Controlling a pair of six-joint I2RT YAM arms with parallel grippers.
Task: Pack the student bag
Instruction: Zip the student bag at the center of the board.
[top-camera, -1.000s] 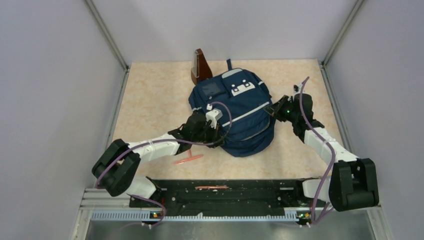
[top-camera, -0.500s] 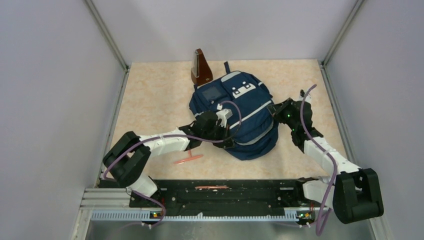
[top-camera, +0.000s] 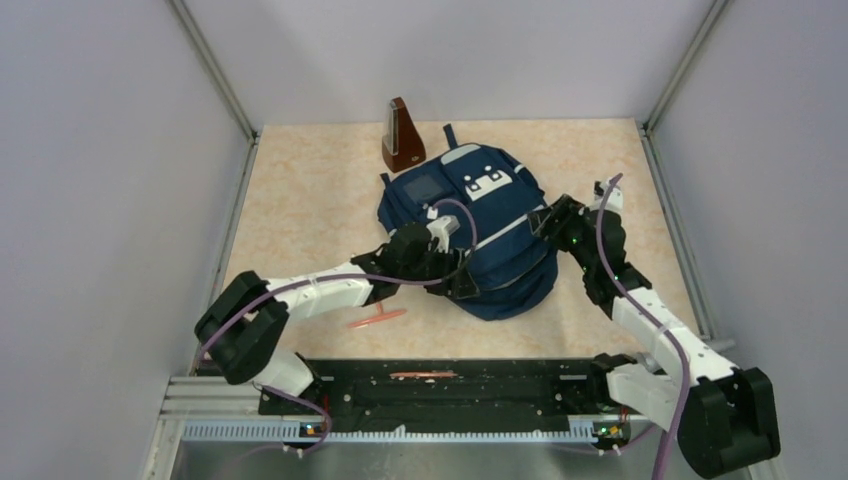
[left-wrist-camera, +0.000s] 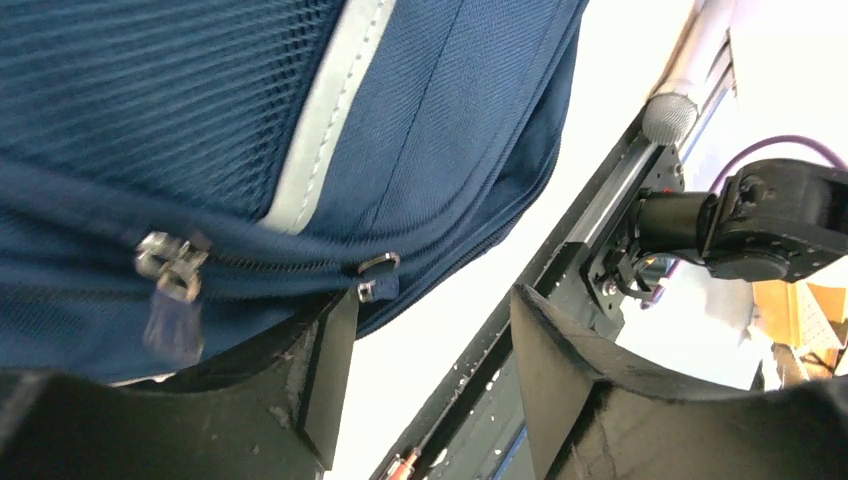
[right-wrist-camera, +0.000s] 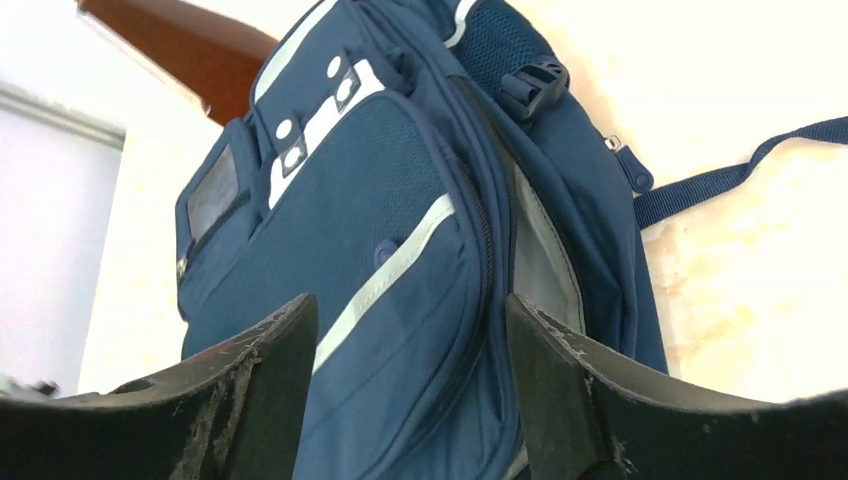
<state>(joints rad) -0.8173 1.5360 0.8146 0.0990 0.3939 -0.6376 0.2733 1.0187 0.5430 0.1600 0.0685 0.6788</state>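
At the navy backpack's (top-camera: 490, 215) near edge, left gripper (left-wrist-camera: 430, 300), and at the bag's right side, right gripper (right-wrist-camera: 410, 305) stand jaws apart, empty; the left could miss the small zipper pull (left-wrist-camera: 371, 288).

A brown pyramid-shaped object (top-camera: 402, 147) is standing upright in the upper middle of the overhead frame, on the beige marbled tabletop (top-camera: 300, 200). A thin pink stick-like item (top-camera: 378, 319) is lying lower left of centre. A slim orange rod (top-camera: 423, 375) is resting on the black rail (top-camera: 520, 395) along the bottom.
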